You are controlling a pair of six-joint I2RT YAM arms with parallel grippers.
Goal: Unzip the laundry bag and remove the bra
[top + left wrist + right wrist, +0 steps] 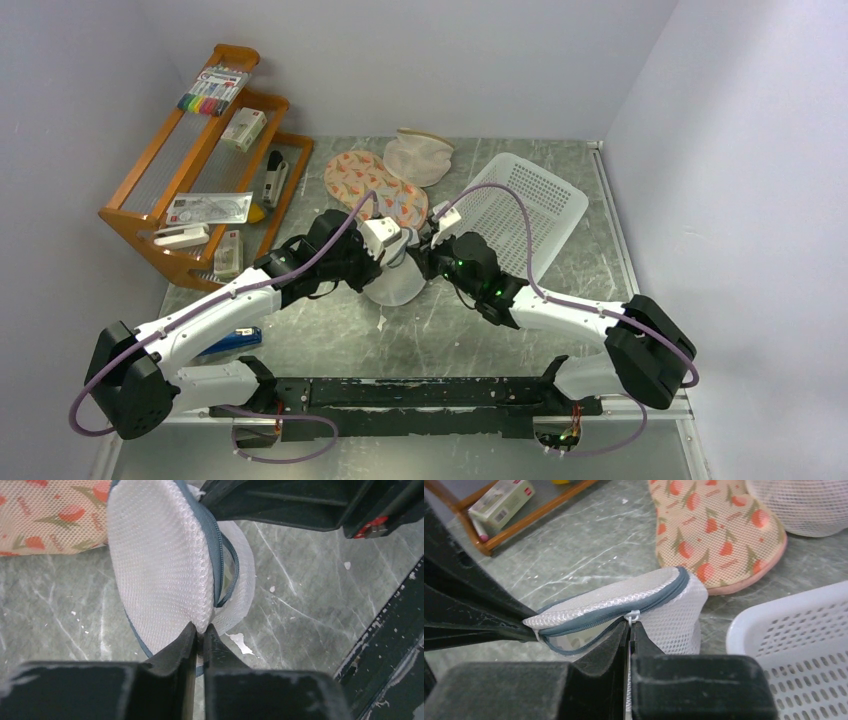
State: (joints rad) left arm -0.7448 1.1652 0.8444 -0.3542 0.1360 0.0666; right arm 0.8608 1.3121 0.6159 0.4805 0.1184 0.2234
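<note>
The laundry bag (398,284) is a white mesh dome with a dark zip rim, held up off the table between both arms. My left gripper (200,631) is shut on the bag's (160,570) mesh edge beside the zip. My right gripper (630,628) is shut on the white zip pull (632,615). The zip (589,625) gapes partly open to the left of the pull, and only pale mesh shows inside. The bra is hidden. In the top view the left gripper (388,244) and the right gripper (424,254) meet over the bag.
An orange floral pouch (375,185) and a beige mesh pouch (420,155) lie behind the bag. A white perforated basket (520,210) lies at the right, close to my right arm. A wooden rack (200,170) with stationery stands at the left. A blue object (232,342) lies under the left arm.
</note>
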